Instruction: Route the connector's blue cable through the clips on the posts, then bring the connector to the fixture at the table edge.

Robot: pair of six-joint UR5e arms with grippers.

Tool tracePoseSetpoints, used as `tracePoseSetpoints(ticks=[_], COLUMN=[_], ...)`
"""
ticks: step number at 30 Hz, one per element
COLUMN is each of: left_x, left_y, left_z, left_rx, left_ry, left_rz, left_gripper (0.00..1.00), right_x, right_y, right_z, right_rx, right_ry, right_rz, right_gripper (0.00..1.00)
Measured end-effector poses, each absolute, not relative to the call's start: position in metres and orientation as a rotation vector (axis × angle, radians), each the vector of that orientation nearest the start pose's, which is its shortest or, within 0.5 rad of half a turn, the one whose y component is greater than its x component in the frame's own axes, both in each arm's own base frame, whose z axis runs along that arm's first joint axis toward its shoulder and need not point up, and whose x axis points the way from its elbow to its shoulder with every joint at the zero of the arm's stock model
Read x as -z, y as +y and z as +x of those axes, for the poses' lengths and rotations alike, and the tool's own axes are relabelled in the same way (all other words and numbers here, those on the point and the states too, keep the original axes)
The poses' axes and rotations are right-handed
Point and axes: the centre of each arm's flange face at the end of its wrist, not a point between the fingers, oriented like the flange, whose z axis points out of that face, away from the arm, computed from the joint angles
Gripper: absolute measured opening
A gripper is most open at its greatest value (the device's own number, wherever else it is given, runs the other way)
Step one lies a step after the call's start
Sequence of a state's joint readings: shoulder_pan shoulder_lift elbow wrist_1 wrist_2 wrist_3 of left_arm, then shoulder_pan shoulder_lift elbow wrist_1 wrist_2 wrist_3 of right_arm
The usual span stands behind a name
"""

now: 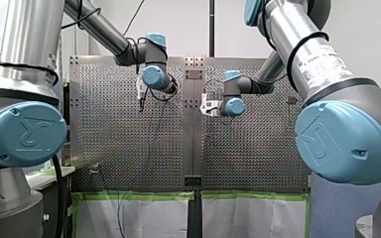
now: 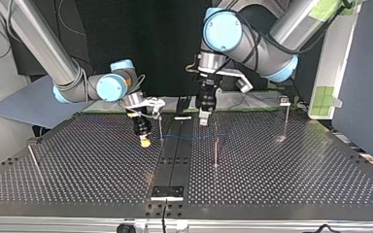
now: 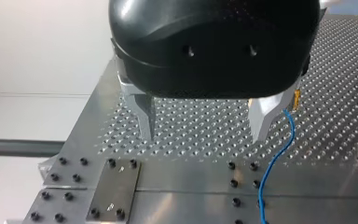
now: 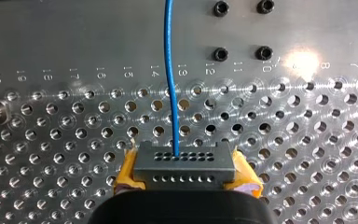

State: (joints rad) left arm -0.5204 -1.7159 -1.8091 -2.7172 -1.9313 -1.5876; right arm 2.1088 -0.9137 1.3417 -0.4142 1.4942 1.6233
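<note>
**Guide the cable with the free hand and let the other only hold**

My right gripper is clamped on the connector, which sits square between the yellow pads above the middle of the table, toward the edge where the arms stand. The blue cable leaves the connector's face and runs straight ahead over the perforated plate.

My left gripper hangs close by with its metal fingers apart and nothing between them. The cable passes just beside one finger, outside the gap.

In the top view the cable is a faint line from the connector past the near post toward the middle post. I cannot tell whether it sits in either clip. A third post stands well apart, near the corner.

My judgement is that routing is the step in hand. To do it well:

- **Left gripper:** shift it sideways until the cable lies between the fingers, then close lightly a little way from the connector.
- **Seating the cable:** lower the held stretch into each clip from above.
- **Right gripper:** its grip needs no change. It should follow the left gripper so that some slack is left in the cable.
- **Risk:** a taut pull could bend a thin post or drag the wire out of the connector.
</note>
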Motion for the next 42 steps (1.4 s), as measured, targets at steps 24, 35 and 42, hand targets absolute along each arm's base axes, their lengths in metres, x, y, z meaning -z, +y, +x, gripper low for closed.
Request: tracePoseSetpoints(ticks=[24,35,42], left_x=[-0.299,-0.302,-0.291], left_y=[-0.397,-0.394,-0.399], left_z=[0.410,0.424,0.441], left_rx=[0.192,0.097,-0.001], left_ry=[1.558,1.504,1.532], left_rz=[0.036,-0.006,-0.004], left_gripper=[1.00,1.00,1.00], right_x=[-0.235,-0.235,-0.234], right_y=[-0.544,-0.543,-0.542], right_z=[0.484,0.485,0.485], right_rx=[-1.666,-1.666,-1.662], right_ry=[-0.914,-0.910,-0.911], right_rz=[1.646,1.649,1.655], right_gripper=[0.00,0.00,0.00])
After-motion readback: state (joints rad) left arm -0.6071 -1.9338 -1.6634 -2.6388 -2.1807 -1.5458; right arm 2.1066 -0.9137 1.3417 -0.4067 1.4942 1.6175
